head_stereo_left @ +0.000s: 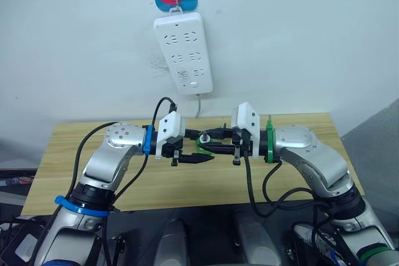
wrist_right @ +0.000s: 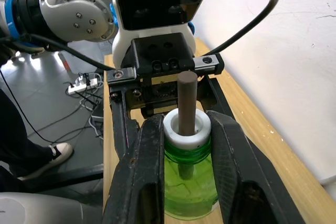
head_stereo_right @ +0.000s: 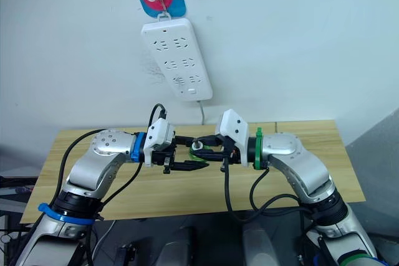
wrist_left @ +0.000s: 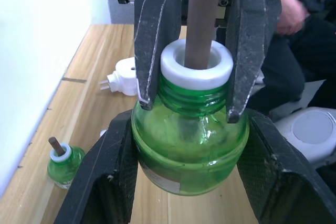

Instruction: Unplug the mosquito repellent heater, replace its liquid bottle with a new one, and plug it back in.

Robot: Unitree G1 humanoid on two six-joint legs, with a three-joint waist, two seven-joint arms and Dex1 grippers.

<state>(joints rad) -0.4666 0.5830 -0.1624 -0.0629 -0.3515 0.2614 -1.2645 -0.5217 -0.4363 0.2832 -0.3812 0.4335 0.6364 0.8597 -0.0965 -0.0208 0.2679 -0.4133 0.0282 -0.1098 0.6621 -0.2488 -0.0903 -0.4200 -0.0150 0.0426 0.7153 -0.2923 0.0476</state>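
A green liquid bottle (wrist_left: 189, 145) with a white collar and brown wick hangs above the wooden table (head_stereo_left: 59, 154) between both grippers. My left gripper (wrist_left: 190, 124) is opening around its round body, with a finger at each side. My right gripper (wrist_right: 186, 124) is shut on the neck just under the white collar. In the head views the two grippers meet tip to tip over the table's middle. The mosquito repellent heater (wrist_left: 123, 74), white with two prongs, lies unplugged on the table. A second green bottle (wrist_left: 63, 163) stands on the table near the wall.
A long white power strip (head_stereo_left: 182, 52) hangs on the wall above the table, its cable running down behind it. A person in dark clothes (wrist_left: 294, 14) is beside the table, and a shoe (wrist_right: 52, 153) rests on the floor.
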